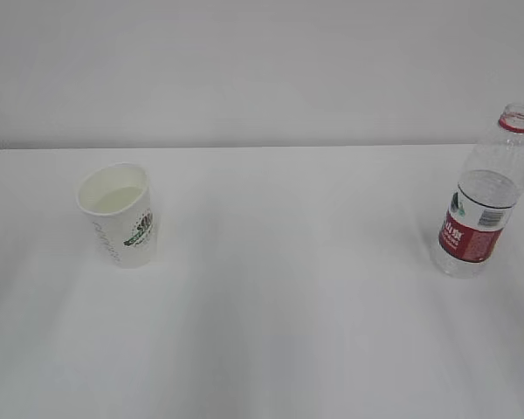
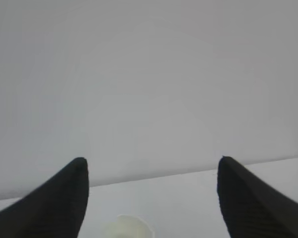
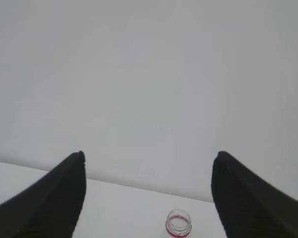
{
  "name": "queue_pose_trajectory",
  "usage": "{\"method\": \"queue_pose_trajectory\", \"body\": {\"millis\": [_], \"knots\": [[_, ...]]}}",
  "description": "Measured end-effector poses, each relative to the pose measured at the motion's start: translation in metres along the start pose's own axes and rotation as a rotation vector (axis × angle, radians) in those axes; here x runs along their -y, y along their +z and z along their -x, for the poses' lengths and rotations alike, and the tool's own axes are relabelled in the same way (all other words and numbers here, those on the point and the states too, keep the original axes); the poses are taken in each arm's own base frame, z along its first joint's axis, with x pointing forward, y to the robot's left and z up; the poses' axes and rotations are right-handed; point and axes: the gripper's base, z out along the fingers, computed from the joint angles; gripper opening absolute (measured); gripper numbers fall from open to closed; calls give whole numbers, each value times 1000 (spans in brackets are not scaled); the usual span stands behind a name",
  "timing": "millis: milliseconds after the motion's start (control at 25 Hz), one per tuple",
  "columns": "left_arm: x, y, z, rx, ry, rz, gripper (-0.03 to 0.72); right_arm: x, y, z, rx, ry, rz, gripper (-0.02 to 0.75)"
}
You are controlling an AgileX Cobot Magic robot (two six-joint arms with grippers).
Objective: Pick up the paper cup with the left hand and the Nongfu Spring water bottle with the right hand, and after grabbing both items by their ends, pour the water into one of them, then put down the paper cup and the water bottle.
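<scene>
A plain white surface point(image 1: 279, 332) runs to a pale wall. My left claw point(image 2: 151, 171) gapes wide, gripping nothing, the paper cup point(image 2: 126, 227) just below between its fingers. My right claw point(image 3: 148, 166) is equally wide and empty-handed above the uncapped Nongfu Spring water bottle point(image 3: 179, 224).

Left hand point(image 2: 151, 171), right hand point(image 3: 148, 163): fingers wide apart.

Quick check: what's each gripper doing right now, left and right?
Left gripper: open, holding nothing; paper cup sits below it.
Right gripper: open, holding nothing; uncapped water bottle sits below it.
</scene>
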Motion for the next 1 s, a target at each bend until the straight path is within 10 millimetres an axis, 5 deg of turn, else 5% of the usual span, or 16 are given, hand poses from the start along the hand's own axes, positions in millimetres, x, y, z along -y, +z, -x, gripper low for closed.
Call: {"method": "queue_pose_trajectory", "body": {"millis": [1000], "knots": [[-5, -72, 1, -123, -9, 109, 536, -4, -18, 17, 19, 74, 34, 593]]}}
